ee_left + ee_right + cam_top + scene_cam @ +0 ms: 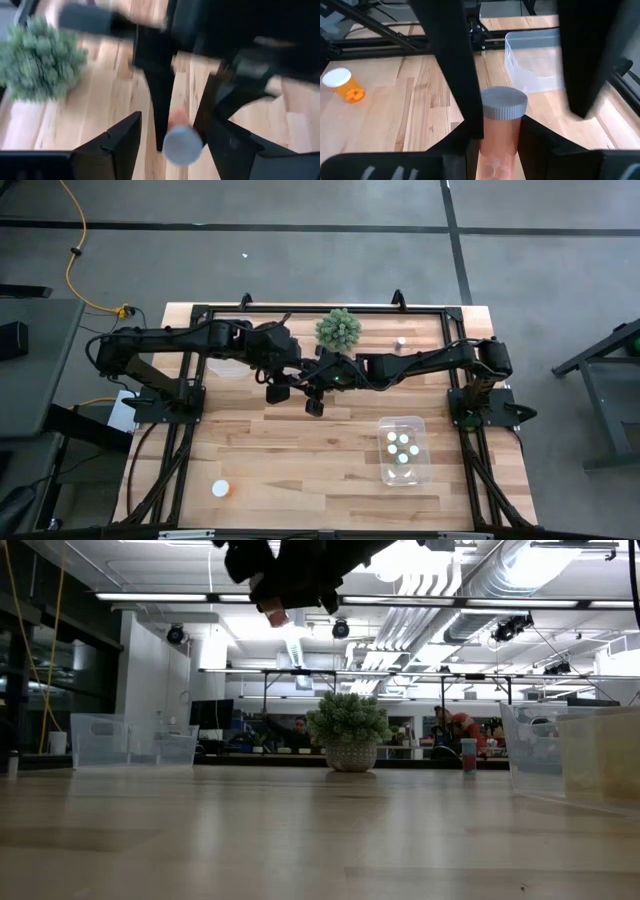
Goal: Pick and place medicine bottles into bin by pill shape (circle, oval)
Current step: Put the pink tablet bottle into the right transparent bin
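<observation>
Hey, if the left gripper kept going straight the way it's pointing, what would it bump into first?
Probably the medicine bottle, which sits between the left gripper's open fingers and is clamped in the right gripper. Depth is hard to judge.

Pretty clearly a robotics lab in a big open industrial-style space. The low view shows exposed silver ducts (560,570), pipes and long strip lights (170,597) on an open ceiling, with people (300,730) sitting at workstations way behind the wooden table (300,830). From above, the table (300,450) sits in a black metal frame (180,395) on a grey concrete floor (300,250) marked with dark tape lines, a yellow cable (75,250) trails across it, and other benches poke in at the sides.
</observation>
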Robot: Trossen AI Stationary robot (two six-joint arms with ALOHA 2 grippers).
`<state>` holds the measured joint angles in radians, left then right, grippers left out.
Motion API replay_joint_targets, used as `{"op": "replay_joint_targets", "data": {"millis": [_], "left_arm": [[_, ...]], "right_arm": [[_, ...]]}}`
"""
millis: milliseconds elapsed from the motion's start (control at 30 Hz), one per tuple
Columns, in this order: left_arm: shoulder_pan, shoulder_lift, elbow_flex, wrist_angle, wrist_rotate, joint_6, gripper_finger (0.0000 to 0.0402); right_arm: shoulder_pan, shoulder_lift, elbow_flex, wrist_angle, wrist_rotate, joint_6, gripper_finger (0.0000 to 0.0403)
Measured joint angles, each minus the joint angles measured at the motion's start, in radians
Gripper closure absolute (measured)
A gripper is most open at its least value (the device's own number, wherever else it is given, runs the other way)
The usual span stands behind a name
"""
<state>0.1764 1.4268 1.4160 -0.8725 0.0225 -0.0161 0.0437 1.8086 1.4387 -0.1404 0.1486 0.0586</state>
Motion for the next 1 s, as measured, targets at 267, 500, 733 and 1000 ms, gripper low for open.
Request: {"op": "replay_joint_targets", "data": {"millis": [267,500,733,1000], "left_arm": [[0.0,-0.001,0.047,-0.04,0.0,0.05,0.0188],[0.014,-0.067,0.119,-0.204,-0.009,0.045,0.019],[0.007,-0.33,-0.03,-0.201,-0.103,-0.159,0.0201],[-0.094,-0.626,-0.394,0.191,-0.187,-0.417,0.0206]], "right_arm": [[0.0,0.002,0.0,-0.005,0.0,0.0,0.0304],[0.0,0.002,0.0,-0.005,0.001,-0.032,0.0304],[-0.016,-0.004,0.0,-0.004,0.004,-0.04,0.0304],[-0.047,-0.048,0.0,0.076,-0.016,-0.033,0.0304]]}}
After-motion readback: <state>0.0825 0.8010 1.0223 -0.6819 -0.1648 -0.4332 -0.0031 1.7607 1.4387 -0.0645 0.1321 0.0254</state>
